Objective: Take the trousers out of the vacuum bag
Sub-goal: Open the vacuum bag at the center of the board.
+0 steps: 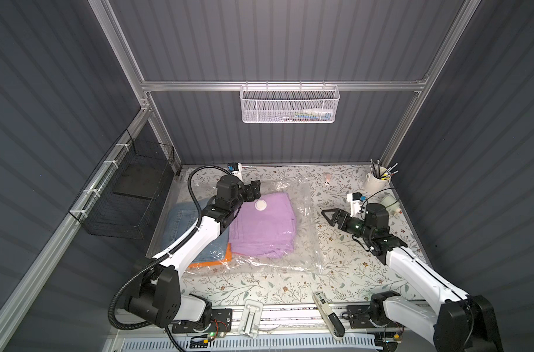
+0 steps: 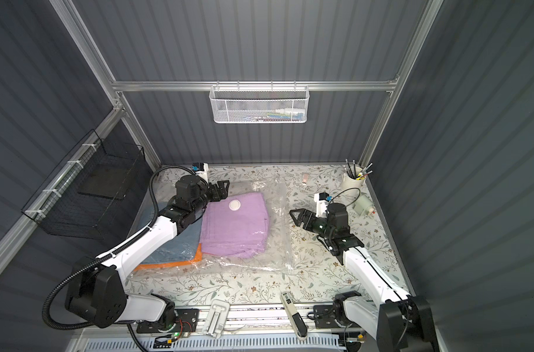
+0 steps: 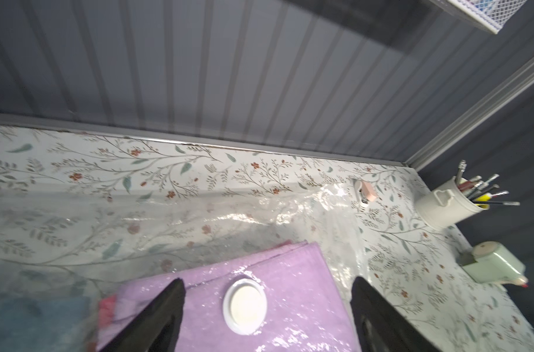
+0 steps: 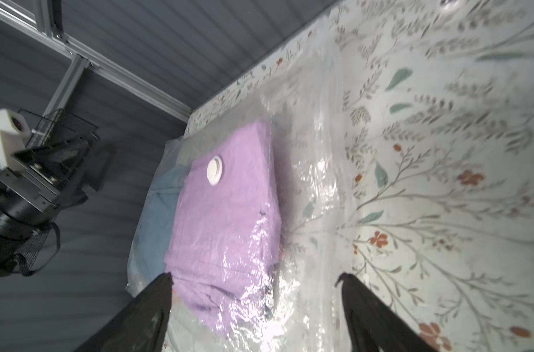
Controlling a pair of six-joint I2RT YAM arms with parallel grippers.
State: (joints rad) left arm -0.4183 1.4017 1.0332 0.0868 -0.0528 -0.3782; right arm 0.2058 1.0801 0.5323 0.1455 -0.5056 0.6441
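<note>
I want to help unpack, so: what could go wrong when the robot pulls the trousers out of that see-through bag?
1. The vacuum bag is crinkly and covers the lilac trousers; the open right tool might pinch only plastic and drag everything.
2. The open left tool hangs by the white valve and could bump it.
3. The left arm reaches over the denim trousers and may snag them.

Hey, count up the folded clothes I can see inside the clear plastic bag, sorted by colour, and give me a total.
lilac trousers: 1
light blue denim trousers: 1
orange trousers: 1
pink trousers: 1 (only a sliver shows, in the left wrist view)
Total: 4
</note>
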